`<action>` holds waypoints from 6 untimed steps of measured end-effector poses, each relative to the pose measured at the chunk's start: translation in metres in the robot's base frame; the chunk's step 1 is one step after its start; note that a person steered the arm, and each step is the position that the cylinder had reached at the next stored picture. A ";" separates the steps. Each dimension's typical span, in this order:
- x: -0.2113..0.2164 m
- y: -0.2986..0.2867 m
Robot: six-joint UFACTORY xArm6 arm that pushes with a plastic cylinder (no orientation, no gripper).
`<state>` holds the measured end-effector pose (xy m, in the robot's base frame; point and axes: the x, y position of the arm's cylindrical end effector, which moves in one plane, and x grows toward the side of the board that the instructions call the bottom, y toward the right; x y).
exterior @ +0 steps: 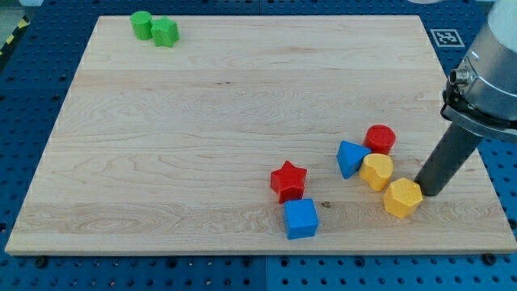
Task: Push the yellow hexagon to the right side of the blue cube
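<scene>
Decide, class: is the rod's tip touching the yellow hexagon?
Cannot tell: in the camera view my tip meets the yellow hexagon with no visible gap, but overlap could hide one.

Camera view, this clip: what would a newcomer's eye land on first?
Probably the dark rod coming in from the view's right, my tip right beside the yellow hexagon. Around it sits a bright cluster at the lower right: a red cylinder, blue triangular block and a second yellow block, with a red star and blue cube further left. Two green blocks sit alone top left.
</scene>
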<state>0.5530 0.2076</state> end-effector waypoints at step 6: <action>0.012 0.004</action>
